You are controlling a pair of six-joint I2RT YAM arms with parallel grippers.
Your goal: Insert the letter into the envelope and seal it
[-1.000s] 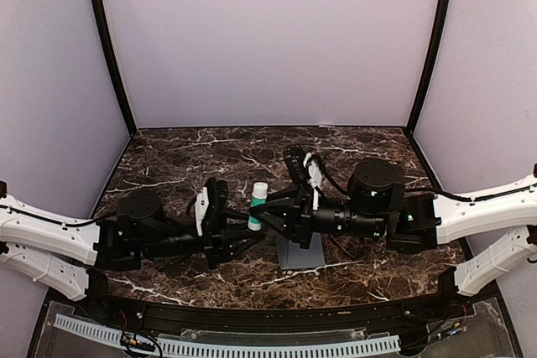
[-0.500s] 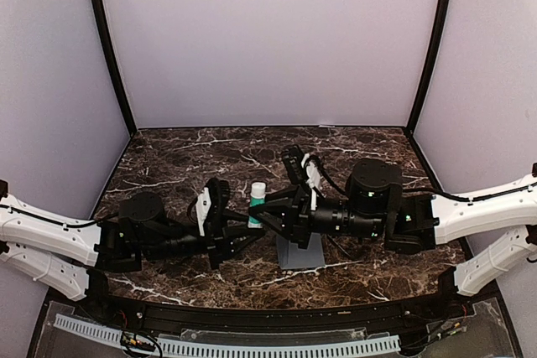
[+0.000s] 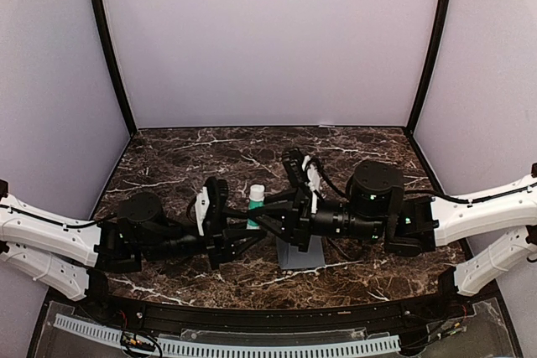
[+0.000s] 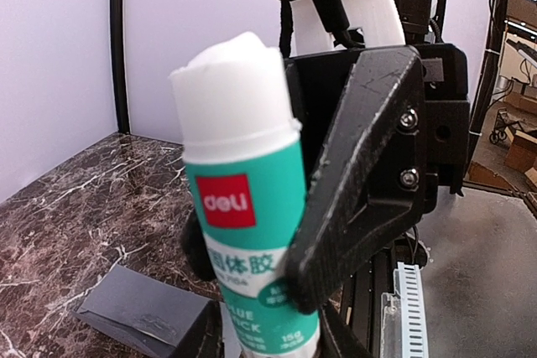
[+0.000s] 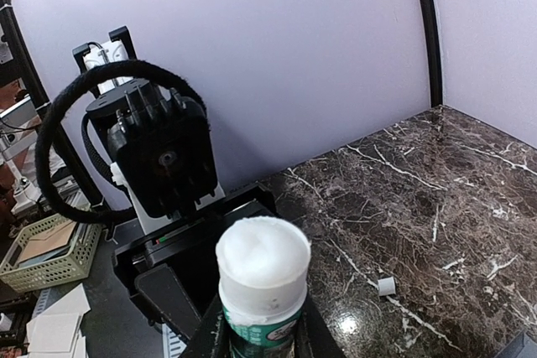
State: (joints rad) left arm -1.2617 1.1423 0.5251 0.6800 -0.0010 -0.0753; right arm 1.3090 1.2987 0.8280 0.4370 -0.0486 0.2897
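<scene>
The right gripper (image 5: pixel 258 334) is clamping the glue stick (image 4: pixel 243 207) upright, the left gripper (image 4: pixel 268 343) is flanking its base with grip unclear, and the envelope (image 4: pixel 143 316) is lying below, needing a steady, light descent.

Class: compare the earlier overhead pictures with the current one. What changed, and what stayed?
The glue stick, clamped upright in the right fingers, shifted slightly down and left in the overhead picture, and those fingers moved with it. The left fingers stay beside its base. No release shows. The envelope lies unmoved.
</scene>
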